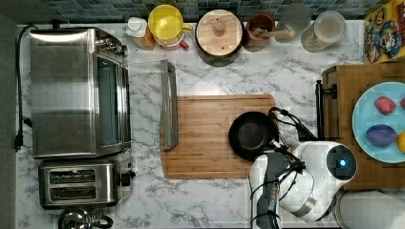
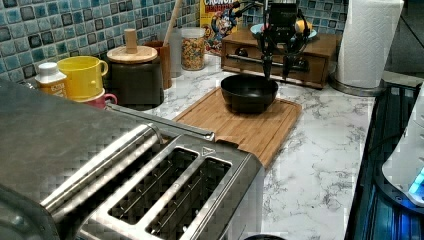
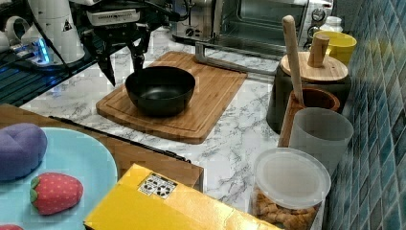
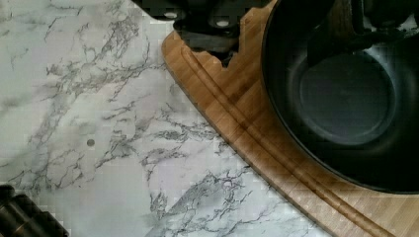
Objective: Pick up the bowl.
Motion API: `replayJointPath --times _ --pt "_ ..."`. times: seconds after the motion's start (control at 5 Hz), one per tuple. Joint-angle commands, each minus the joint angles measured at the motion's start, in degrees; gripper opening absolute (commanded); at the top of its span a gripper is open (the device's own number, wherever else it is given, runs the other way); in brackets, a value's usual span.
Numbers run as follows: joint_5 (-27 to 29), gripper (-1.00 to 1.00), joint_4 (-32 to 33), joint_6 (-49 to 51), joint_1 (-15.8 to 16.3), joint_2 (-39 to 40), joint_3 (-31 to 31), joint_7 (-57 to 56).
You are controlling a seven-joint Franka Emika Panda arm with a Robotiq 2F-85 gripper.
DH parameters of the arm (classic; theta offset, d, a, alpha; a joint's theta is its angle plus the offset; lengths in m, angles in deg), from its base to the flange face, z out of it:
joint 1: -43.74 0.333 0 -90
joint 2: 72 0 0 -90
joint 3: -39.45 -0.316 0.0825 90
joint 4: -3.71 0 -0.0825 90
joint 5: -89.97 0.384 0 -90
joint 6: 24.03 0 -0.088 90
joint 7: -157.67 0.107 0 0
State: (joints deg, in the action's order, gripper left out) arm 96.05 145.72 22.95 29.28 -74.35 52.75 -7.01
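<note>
Here, in the top view, the black bowl sits at the cutting board's three o'clock edge. In the left view, the gripper hangs over the bowl's far rim, jaws spread. The right view shows one fingertip by the rim.

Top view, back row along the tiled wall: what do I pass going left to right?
White-capped bottle → yellow cup → wooden lid → brown wooden bowl with spoon → grey tumbler → lidded cereal jar → yellow box.
</note>
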Motion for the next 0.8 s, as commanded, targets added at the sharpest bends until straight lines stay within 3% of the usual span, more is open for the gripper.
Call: replayJointPath --times 0.2,0.8 --pt "0.6 0.0 2.7 -4.6 2.4 0.1 -0.5 -4.0" --pt "-1.5 0.0 0.4 -5.8 1.5 4.3 -1.7 0.4"
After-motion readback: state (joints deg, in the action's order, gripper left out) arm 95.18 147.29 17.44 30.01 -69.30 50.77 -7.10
